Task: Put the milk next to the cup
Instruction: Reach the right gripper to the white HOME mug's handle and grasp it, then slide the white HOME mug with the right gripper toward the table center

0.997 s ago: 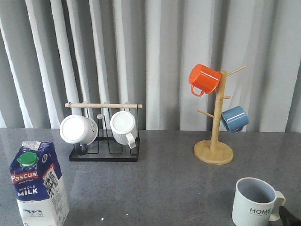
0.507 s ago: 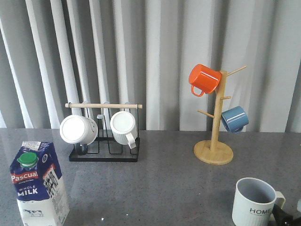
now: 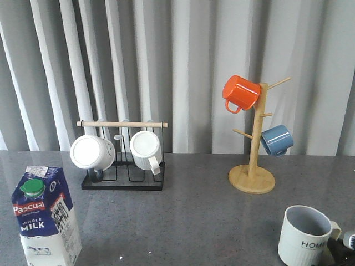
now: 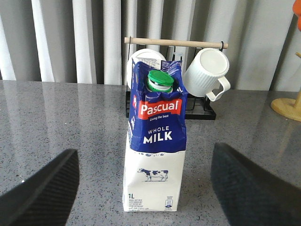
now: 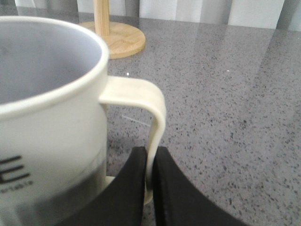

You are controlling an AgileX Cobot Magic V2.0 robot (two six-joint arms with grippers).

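Right now the milk [image 3: 44, 219] stands upright at the table's [image 3: 188, 221] near left edge, between the left gripper's [image 4: 143, 188] widely spread fingers, untouched. Well apart, at the near right edge, the right gripper [image 5: 150, 188] pinches the cup's [image 3: 304, 235] handle. Bare tabletop lies between them.

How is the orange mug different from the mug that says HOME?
The orange mug hangs tilted on the wooden mug tree, while the HOME mug stands upright on the table. The orange mug is bright and smooth-looking; the HOME mug is pale, ribbed and has dark letters. Nothing touches the orange mug, but the right gripper pinches the HOME mug's handle. Both have one handle.
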